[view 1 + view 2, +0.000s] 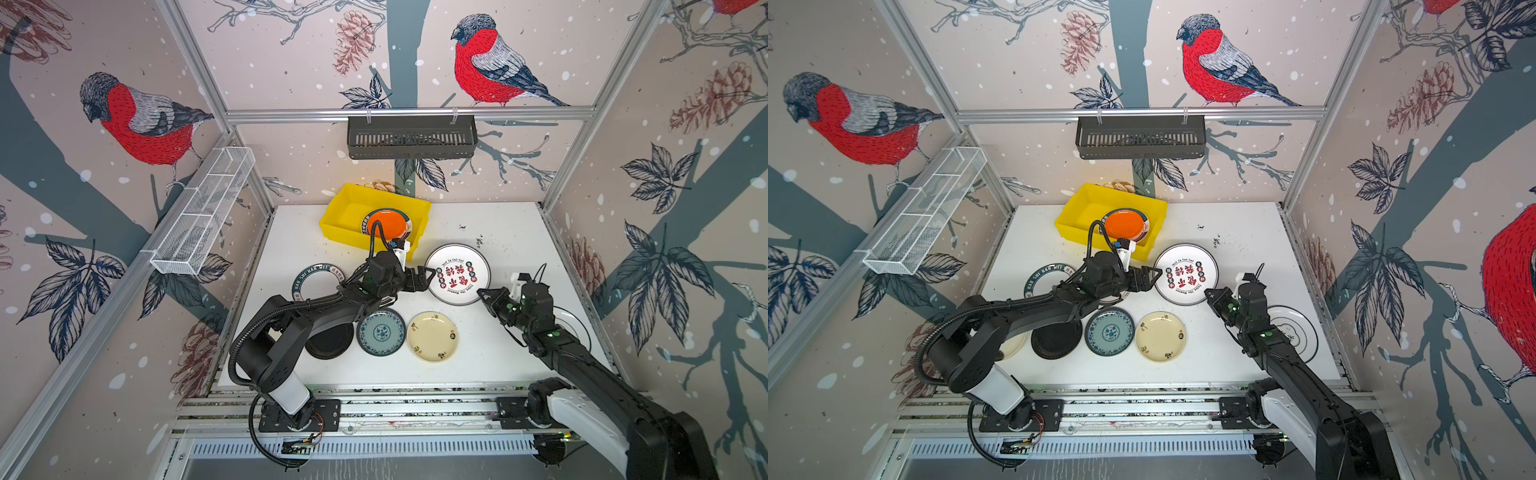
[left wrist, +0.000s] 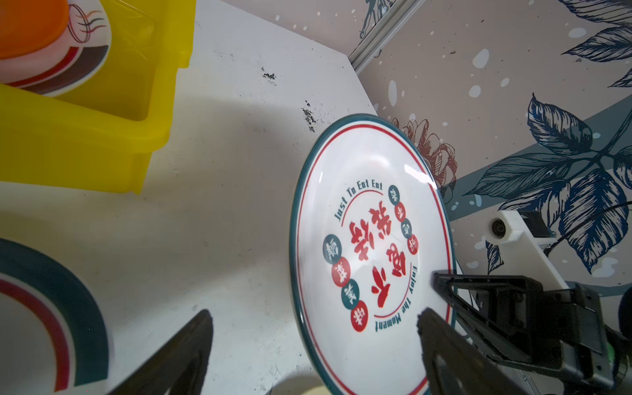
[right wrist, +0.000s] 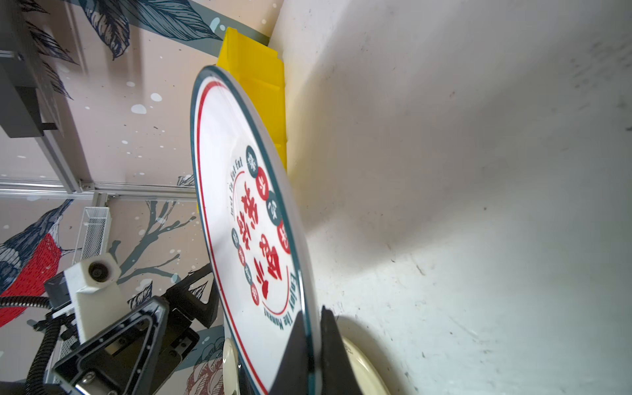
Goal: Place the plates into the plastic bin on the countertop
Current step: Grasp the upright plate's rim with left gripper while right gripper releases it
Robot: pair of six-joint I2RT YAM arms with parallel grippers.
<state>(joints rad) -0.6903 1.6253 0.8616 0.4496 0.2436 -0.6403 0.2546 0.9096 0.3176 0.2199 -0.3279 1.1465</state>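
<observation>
At least 9 plates (image 1: pixel 1160 336) — 1 yellow plastic bin (image 1: pixel 1081 216).

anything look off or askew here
The round white plate with red characters is tilted up off the white countertop, pinched at its rim by the right gripper; dark specks lie nearby.

The plastic bin (image 1: pixel 345 238) sits at the back of the countertop (image 1: pixel 498 232), with stacked plates (image 1: pixel 386 223) in its right half. Just forward and right of the bin's front right corner is the characters plate (image 1: pixel 457 274), tilted, and before the bin's left end lies the lettered-rim plate (image 1: pixel 309 279). Farther before the bin lie, left to right, the plain plate (image 1: pixel 328 343), the patterned plate (image 1: pixel 381 332) and the floral plate (image 1: pixel 432 336).
</observation>
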